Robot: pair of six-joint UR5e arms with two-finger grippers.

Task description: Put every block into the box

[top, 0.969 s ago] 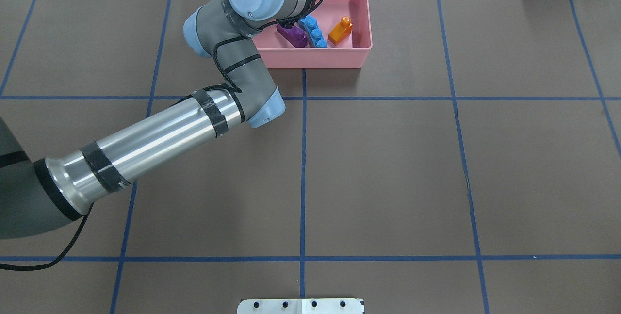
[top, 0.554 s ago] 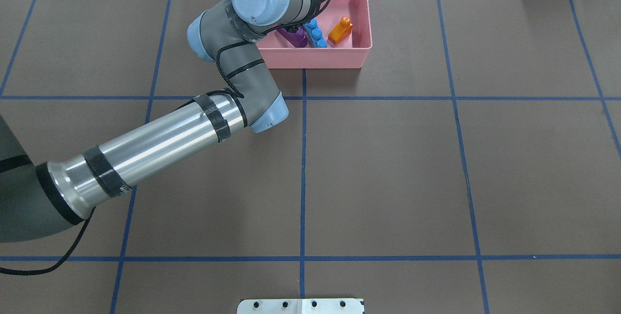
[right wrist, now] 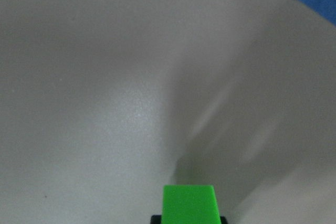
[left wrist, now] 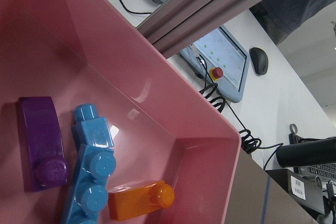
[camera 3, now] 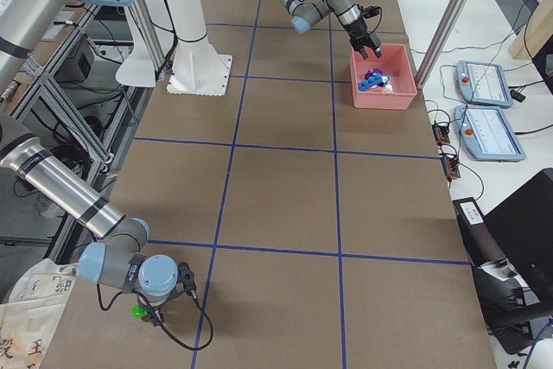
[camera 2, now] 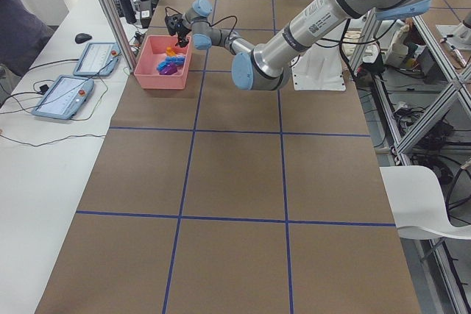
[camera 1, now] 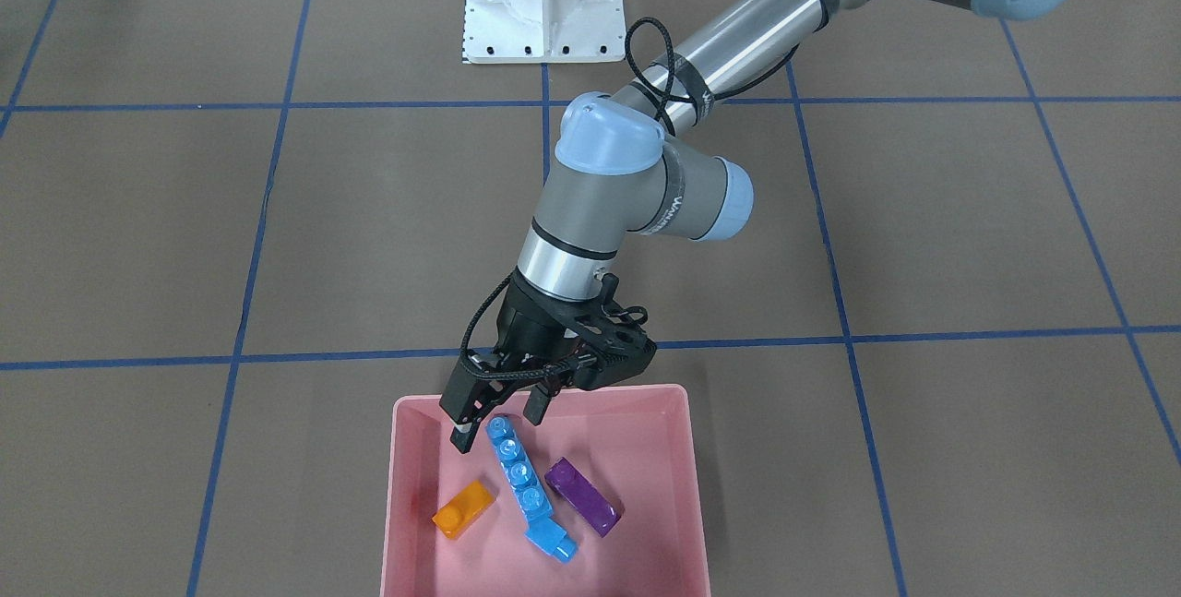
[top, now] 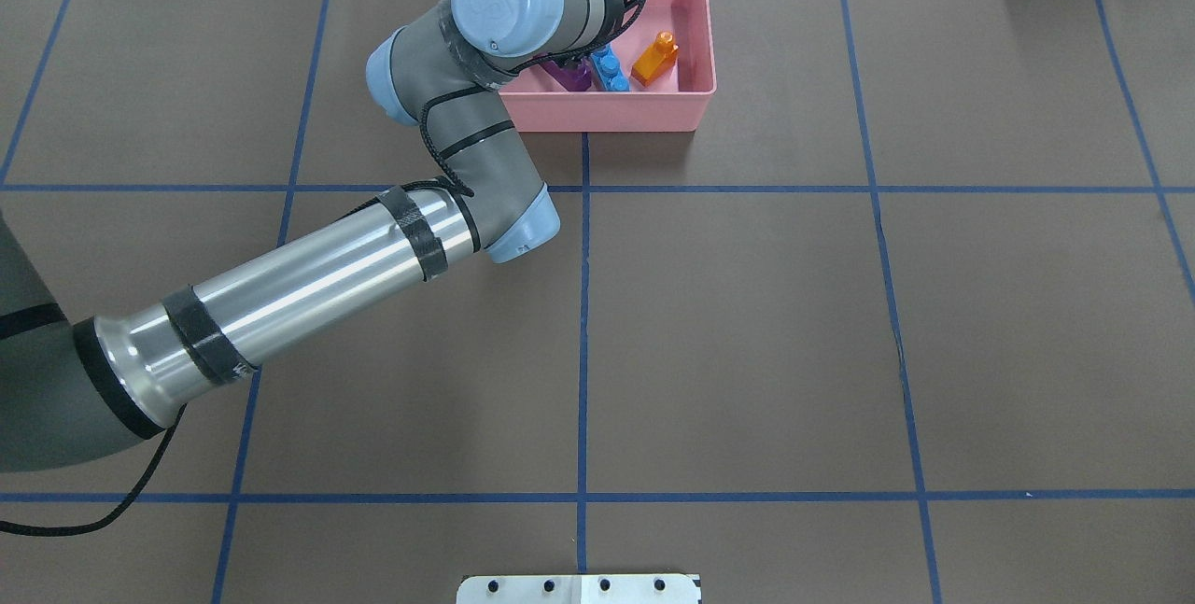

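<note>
The left gripper hangs over the pink box, jaws wide apart and empty. Inside it lie the long blue block, small blue block, purple block and orange block. The green block sits at the right gripper, perhaps clamped; I cannot tell.

Lying flat in the shallow pink box — long blue block mid-floor, small blue block touching its 5 o'clock end, orange block at 8 o'clock, purple block at 4 o'clock. Outside, well apart — green block.
</note>
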